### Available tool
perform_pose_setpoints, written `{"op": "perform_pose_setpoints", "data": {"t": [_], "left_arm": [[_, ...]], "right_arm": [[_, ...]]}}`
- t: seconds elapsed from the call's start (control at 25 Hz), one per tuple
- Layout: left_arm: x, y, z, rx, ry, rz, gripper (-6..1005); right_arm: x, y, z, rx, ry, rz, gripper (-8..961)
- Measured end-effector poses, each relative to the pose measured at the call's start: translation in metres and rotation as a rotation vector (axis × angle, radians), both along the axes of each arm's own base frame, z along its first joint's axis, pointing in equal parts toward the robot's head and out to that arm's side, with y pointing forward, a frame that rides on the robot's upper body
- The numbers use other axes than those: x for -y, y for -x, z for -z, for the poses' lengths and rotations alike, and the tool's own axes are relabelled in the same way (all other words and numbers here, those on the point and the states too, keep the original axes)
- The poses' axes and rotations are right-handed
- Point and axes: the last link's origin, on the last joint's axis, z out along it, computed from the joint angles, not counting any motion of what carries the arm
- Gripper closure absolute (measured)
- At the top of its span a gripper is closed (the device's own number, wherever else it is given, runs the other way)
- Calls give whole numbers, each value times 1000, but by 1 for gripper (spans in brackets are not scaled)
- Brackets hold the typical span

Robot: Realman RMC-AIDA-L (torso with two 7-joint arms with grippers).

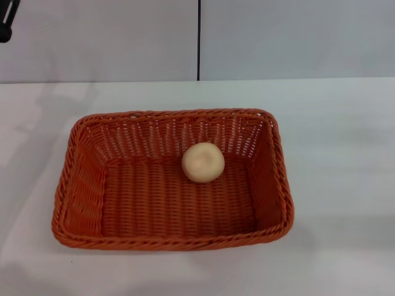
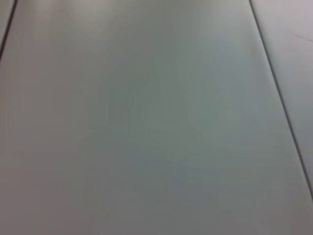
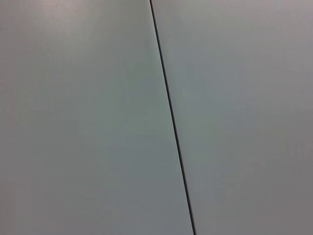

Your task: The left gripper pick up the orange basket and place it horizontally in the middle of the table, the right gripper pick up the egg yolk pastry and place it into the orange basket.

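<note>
head view: the orange basket [image 1: 173, 182] lies flat on the table [image 1: 339, 185], long side across, about mid-table. the egg yolk pastry [image 1: 203, 162] sits inside it on the woven floor, close to the far wall and a little right of the basket's centre. a small black piece of the left gripper [image 1: 5, 26] shows at the upper left edge, raised well above the table; the basket and pastry lie well apart from it, below and to its right. whether that gripper is spread or closed cannot be told from this sliver. the right gripper does not appear.

left wrist view: only plain grey wall panels [image 2: 146, 122] with thin dark seams; no fingers, basket or pastry.

right wrist view: the same grey panels [image 3: 88, 122] split by one dark seam [image 3: 171, 117]; nothing of the right gripper itself shows.
</note>
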Motion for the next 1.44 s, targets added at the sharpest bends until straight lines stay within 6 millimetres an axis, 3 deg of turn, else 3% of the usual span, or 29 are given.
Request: {"op": "perform_pose_setpoints", "data": {"t": [0.96, 1.44], "left_arm": [[-1, 2, -8, 21, -58, -21, 284], [9, 0, -7, 84, -81, 5, 284]], "right_arm": [[-8, -2, -2, -24, -44, 48, 269], [-13, 1, -5, -17, -49, 36, 269]]}}
